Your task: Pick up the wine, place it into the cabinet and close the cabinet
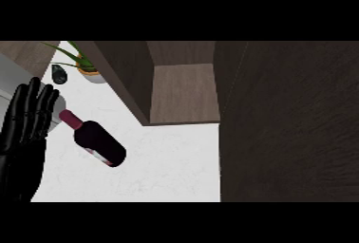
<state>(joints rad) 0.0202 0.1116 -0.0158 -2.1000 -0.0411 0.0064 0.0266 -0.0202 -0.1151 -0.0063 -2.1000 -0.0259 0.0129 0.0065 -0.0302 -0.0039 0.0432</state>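
A dark wine bottle (98,141) with a red neck lies on its side on the white counter (168,166), neck toward the upper left. My left hand (26,123) stands at the left edge with straight fingers pointing up, just left of the bottle's neck, holding nothing. The cabinet (184,92) stands open at the top middle, showing a brown shelf inside. Its open door (291,123) is the big dark panel filling the right side. My right hand does not show.
A potted green plant (85,64) stands at the back left of the counter. Beside it lies a small dark oval object (59,75). A grey rounded thing (57,102) sits behind my left hand's fingers.
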